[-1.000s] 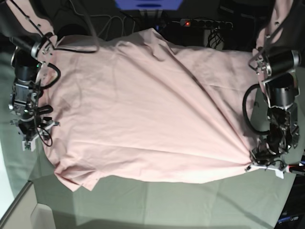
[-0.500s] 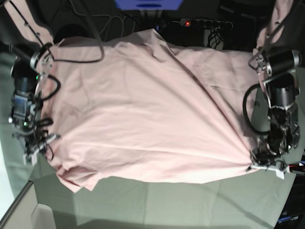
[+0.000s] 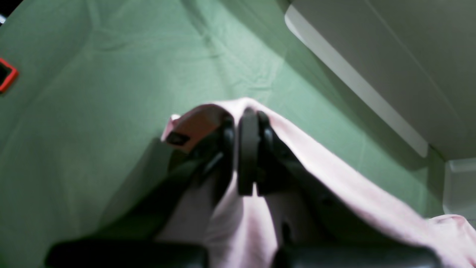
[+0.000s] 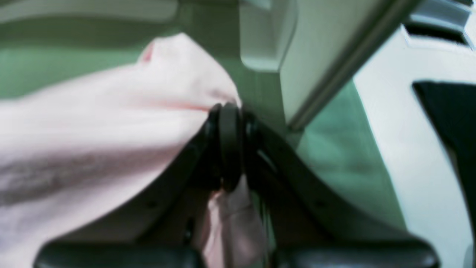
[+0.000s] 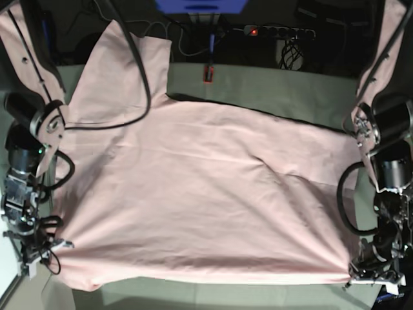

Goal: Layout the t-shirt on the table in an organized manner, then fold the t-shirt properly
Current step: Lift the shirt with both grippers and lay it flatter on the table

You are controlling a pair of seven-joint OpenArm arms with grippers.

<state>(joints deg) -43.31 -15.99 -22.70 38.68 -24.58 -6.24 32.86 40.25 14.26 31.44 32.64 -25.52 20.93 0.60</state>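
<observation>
I see the t-shirt [image 5: 200,194] spread plain pink side up over most of the table [image 5: 271,87], stretched taut between my two arms, with soft creases fanning toward the corner at 4 o'clock and one sleeve sticking up at 11 o'clock.

My left gripper [image 3: 243,149] is clamped tight on a pink hem corner, the cloth draped over its fingers [image 3: 248,149]. My right gripper [image 4: 228,145] is closed as well, pinching a fold of the shirt at the opposite corner.

Bare grey-green cloth shows only as a strip at 12 to 2 o'clock and a thin band along 6 o'clock. A red clamp [image 5: 208,72] sits at the far edge, with a power strip [image 5: 277,31] and cables behind.
</observation>
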